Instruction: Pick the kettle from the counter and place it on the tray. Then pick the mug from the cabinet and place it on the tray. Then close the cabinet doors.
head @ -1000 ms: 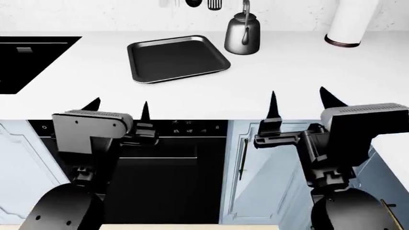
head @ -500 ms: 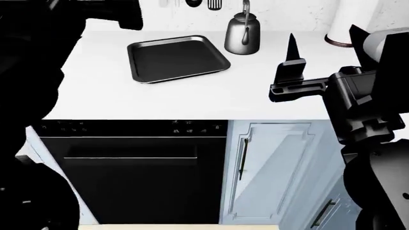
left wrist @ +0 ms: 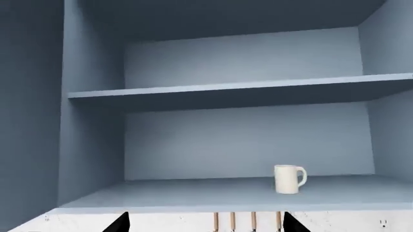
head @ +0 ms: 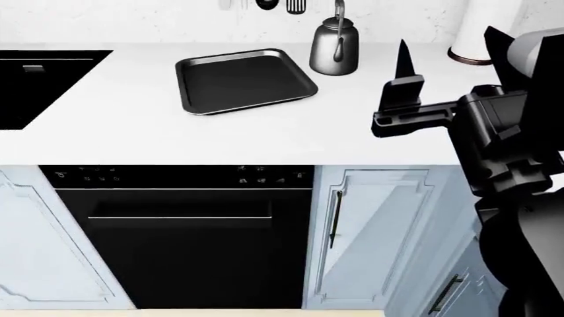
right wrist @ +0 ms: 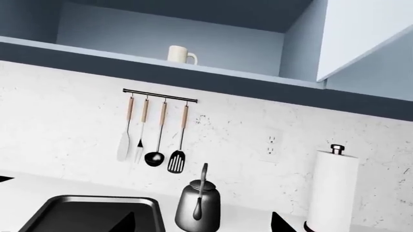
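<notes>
The kettle (head: 334, 47) stands upright on the white counter (head: 220, 135), near the back wall and just beside the tray's (head: 245, 80) right-hand corner, though not on it; from the right wrist view the same kettle (right wrist: 198, 209) shows its tall arched handle and sits close to the tray (right wrist: 90, 215), with a white paper-towel roll (right wrist: 331, 191) on a dark base further along the counter. The tray lies flat, carrying nothing. A black recessed sink (head: 35, 82) occupies the counter's far left, and below the worktop are a dark oven (head: 181, 238) and pale blue cupboard fronts. The mug (left wrist: 287, 179) stands upright on the lower shelf of the open wall cabinet (left wrist: 96, 145), handle turned to one side, with an upper shelf above it that holds nothing visible; the right wrist view also catches the mug (right wrist: 181, 54) at the cabinet's front edge, above a rail of hanging utensils (right wrist: 154, 140) on the speckled wall. The right gripper (head: 445, 59) hovers over the counter to the right of the kettle, well apart from it, its two black fingers spread wide with nothing between them. The left gripper (left wrist: 203, 223) is raised toward the cabinet — only its two dark fingertips (left wrist: 118, 223) show at the edge of the left wrist view, set wide apart and holding nothing, well short of the mug.
</notes>
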`<state>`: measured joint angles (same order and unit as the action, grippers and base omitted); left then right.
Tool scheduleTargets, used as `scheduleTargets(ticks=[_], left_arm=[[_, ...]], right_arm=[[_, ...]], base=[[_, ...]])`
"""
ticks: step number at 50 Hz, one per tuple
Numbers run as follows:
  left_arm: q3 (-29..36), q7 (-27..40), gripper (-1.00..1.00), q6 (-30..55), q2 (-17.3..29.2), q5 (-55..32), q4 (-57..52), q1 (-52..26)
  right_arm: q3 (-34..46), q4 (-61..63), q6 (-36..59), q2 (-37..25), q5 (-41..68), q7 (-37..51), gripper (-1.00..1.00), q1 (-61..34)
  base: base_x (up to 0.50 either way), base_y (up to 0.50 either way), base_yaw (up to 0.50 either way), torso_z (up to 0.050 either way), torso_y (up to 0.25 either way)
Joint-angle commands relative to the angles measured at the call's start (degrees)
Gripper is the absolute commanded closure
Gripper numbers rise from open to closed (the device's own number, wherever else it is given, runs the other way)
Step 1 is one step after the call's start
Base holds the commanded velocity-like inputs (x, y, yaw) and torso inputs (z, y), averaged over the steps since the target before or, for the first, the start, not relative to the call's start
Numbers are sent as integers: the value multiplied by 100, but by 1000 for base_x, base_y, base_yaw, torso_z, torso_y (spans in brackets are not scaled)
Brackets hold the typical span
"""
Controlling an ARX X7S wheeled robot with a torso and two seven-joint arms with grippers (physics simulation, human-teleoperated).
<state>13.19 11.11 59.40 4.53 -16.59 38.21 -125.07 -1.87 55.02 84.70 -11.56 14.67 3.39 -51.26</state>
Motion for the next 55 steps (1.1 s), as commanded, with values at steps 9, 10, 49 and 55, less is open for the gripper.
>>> scheduleTargets(ticks=[9,10,49,55], left_arm=[[-81,-335,-100,-500,-451,1154,1662,-993],[-94,-371,-100,-463,-451,1182,1628,-993],[-233,-711,-100,-409,-451,1339,1560,-993],[-311,-714,-100,-422,-451,1415,1604,-993]], right_arm=[[6,-49,186,-127,119,20,-100,-291],[11,-84,222,-144,125,20,-100,-374],[-437,-502,445,-494,2191,1490,-100,-1041],[-448,-541,460,-530,2384,1643,-100,-1056]], base=[[0,0,0,50,34],[0,0,0,50,33],[7,-286,0,10,4],[500,0,0,0,0]])
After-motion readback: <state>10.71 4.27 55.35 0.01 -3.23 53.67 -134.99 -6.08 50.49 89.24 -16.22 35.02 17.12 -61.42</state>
